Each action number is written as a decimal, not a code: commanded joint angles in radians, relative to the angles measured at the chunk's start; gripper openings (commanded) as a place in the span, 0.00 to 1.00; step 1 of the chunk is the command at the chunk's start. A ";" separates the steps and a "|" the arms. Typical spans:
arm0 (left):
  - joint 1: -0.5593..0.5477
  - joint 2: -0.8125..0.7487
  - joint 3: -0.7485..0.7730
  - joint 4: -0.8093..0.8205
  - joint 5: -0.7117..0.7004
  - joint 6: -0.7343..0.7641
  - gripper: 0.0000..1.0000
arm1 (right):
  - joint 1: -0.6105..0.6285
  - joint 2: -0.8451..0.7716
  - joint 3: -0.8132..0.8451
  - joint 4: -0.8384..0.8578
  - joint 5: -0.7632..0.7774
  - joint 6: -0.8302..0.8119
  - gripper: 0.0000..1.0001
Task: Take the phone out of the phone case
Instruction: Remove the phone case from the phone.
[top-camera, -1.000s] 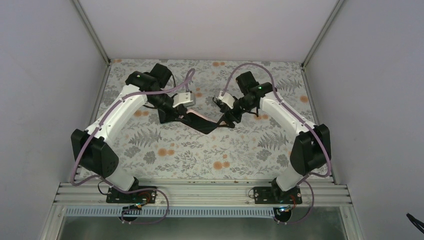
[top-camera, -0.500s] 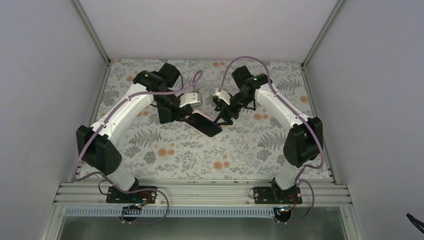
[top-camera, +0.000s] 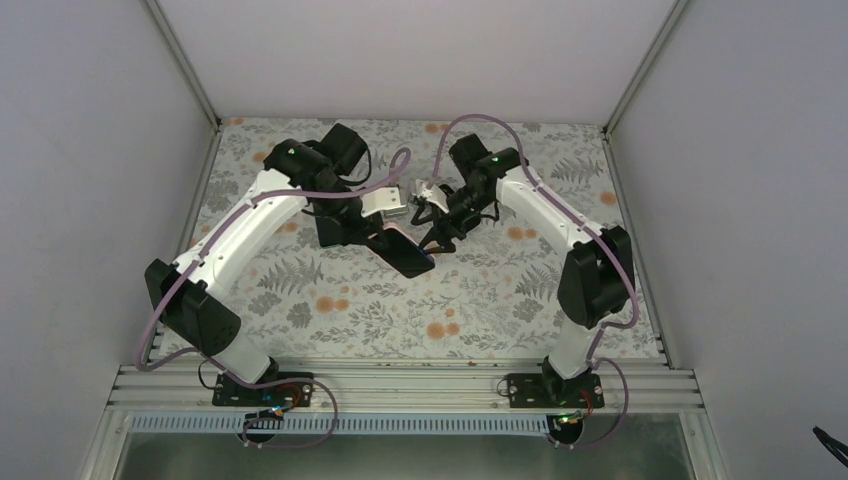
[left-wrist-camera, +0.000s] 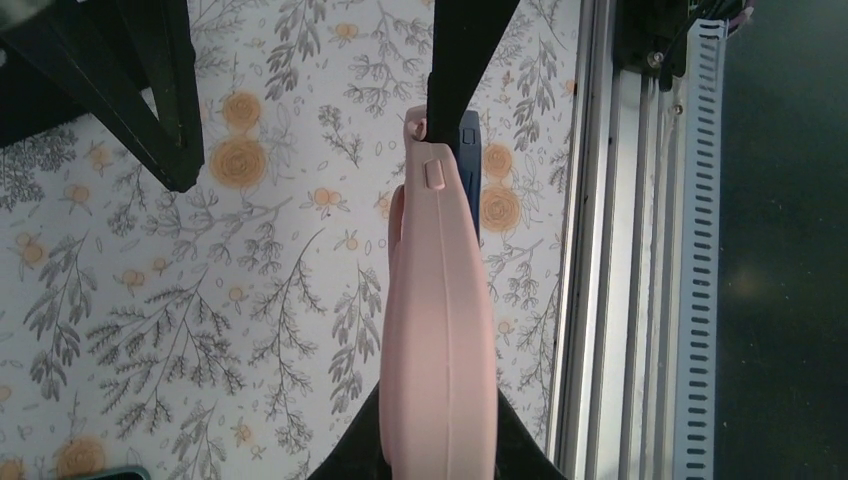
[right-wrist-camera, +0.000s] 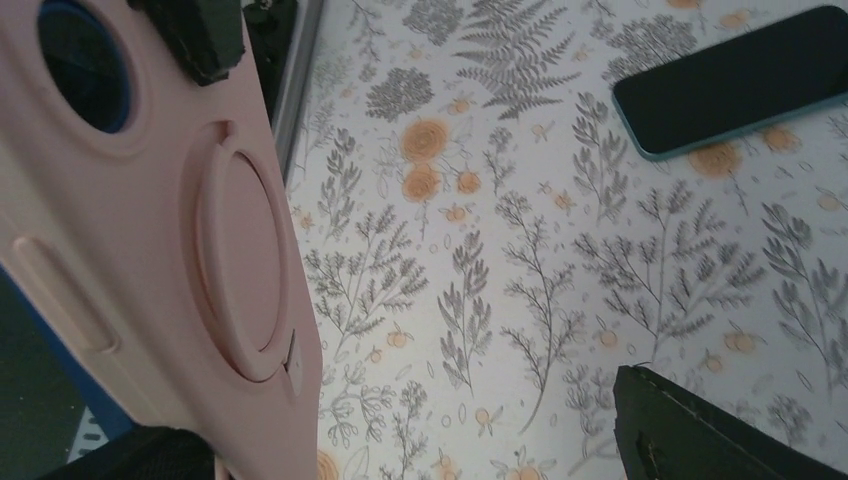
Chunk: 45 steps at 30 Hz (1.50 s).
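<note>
Step in hand, as judged: working the far end of the phone (left-wrist-camera: 470, 160) out of the pink phone case (left-wrist-camera: 440, 330). Both held in the air above the flowered table (top-camera: 480, 300), just 12 o'clock of table centre in the top view, dark face up, free end toward about 4 o'clock. In the left wrist view, dark blue phone edge showing on the 3 o'clock side of the case at its 12 o'clock end. Seems lifted past the lip there, the rest seated.

To do it well:
- Hold the near end firm with the left gripper (left-wrist-camera: 437, 460), no twisting.
- Set the right fingertip on the case lip at the far corner, not on the glass.
- Push the soft back away from the phone, then work along the long edge in small strokes.
- Stay low over the table, since a sudden release could drop the phone.
- Stay clear of the second phone (right-wrist-camera: 740, 75) lying flat on the table.

Pose:
- Left arm in from 7 o'clock, elbow bent. Left gripper clamped on the case's near end, one finger on each side of its thickness.
- Right arm in from 5 o'clock, folded tighter, forearm reaching toward 10 o'clock. Right gripper (top-camera: 435, 232) spread wide, gripping nothing, one finger against the case's far end, the other well apart.
- Exact contact, lip or phone edge, not resolvable.
</note>
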 joint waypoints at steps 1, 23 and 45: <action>0.041 0.018 0.097 0.538 -0.106 -0.098 0.02 | 0.171 -0.013 -0.018 -0.165 -0.362 -0.084 0.89; 0.142 0.026 0.123 0.476 -0.087 -0.047 0.35 | -0.003 -0.011 0.051 -0.163 -0.438 -0.038 0.03; -0.098 -0.197 -0.095 0.639 -0.627 -0.055 1.00 | -0.292 -0.006 0.102 0.619 0.001 0.897 0.03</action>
